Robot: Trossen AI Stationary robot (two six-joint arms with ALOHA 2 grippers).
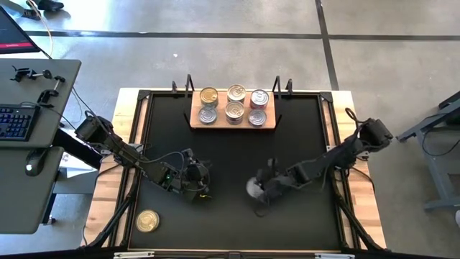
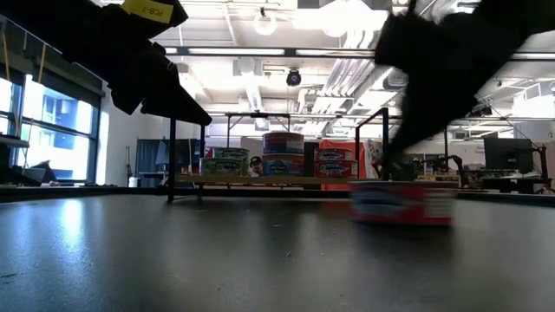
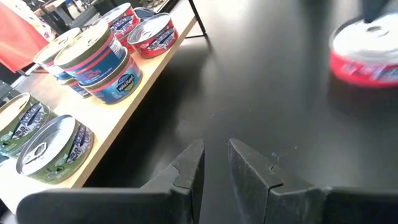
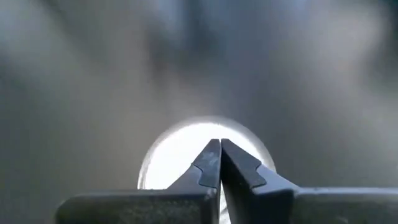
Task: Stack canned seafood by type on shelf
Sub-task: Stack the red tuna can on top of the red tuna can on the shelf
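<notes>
Black tabletop (image 1: 230, 151) — shelf (image 1: 233, 122) holds more than six tins; right gripper (image 4: 220, 144) jaws clenched above a red-labelled tin (image 2: 403, 204).

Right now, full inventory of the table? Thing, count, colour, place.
cans on shelf: six lids seen from above, silver, gold and one pinkish, in two rows of three; low view shows a second layer in the middle.
red can: one, red side, silver lid, on the tabletop under the right gripper.
gold can: one, gold lid, alone near the front-left corner.
shelf: one, light-brown board with black uprights, at the back centre.
table: one, black top.
left gripper: slightly open, empty, left of centre.
right gripper: shut, empty, fingertips over the red can's lid.
</notes>
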